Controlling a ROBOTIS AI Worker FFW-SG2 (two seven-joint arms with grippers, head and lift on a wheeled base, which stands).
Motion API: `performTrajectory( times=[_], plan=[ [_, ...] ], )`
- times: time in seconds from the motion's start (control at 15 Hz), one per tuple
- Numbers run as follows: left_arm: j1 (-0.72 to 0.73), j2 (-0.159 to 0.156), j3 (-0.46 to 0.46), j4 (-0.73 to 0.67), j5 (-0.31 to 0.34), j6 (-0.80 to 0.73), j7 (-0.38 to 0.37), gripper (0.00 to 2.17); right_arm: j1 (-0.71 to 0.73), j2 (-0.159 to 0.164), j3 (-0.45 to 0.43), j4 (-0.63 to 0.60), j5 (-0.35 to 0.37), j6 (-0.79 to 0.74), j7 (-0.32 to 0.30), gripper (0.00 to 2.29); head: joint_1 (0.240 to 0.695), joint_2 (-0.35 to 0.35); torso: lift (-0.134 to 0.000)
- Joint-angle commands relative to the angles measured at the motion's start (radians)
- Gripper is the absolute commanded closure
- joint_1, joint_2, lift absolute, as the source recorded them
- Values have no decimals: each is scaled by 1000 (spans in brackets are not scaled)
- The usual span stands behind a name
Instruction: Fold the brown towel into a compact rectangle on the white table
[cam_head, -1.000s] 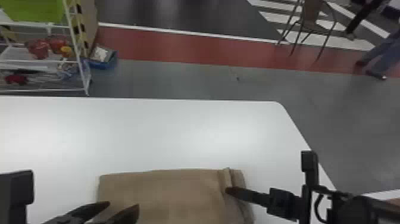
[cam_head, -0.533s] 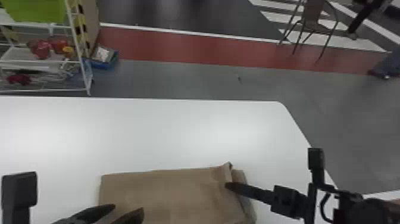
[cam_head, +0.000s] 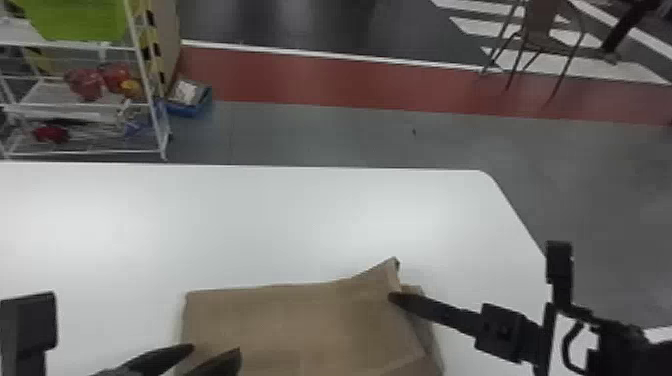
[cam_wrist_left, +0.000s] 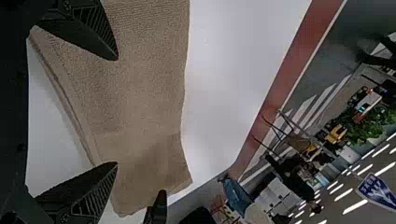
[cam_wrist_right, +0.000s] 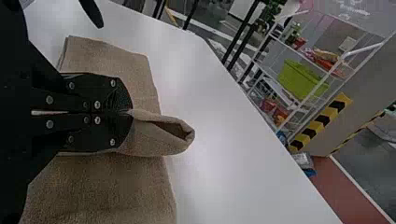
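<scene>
The brown towel (cam_head: 300, 325) lies folded near the front of the white table (cam_head: 250, 220), its right end raised at the far corner. On that end my right gripper (cam_head: 395, 298) is shut, and in the right wrist view the right gripper (cam_wrist_right: 130, 112) pinches a ridge of the towel (cam_wrist_right: 159, 135), which bulges into a loop beyond the fingertips. Above the towel's left part stands my left gripper (cam_head: 216, 348). The left wrist view has the left gripper (cam_wrist_left: 116, 111) open, fingers wide apart, with towel (cam_wrist_left: 144, 84) behind the gap.
Beyond the table's far edge (cam_head: 300, 167) stands a white wire shelf (cam_head: 165, 125) at the left, beside a blue box (cam_head: 187, 107) on the floor. A chair (cam_head: 540, 30) is farther back at the right.
The towel's right end has risen and its far corner now peaks higher, with the right gripper holding it. The left gripper has shifted slightly to the right.
</scene>
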Motion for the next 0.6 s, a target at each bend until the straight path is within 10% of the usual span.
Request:
performTrajectory(
  times=[0.0,0.53],
  plan=[
    [-10,1,-8,11,-12,-4,9,93,0,1,-36,-37,-92,2,-3,1332,695,-195,-122],
    [-26,7,6,37,-75,-56,49,93,-1,1,-148,-204,-251,2,-74,1332,695,-121,-122]
  ],
)
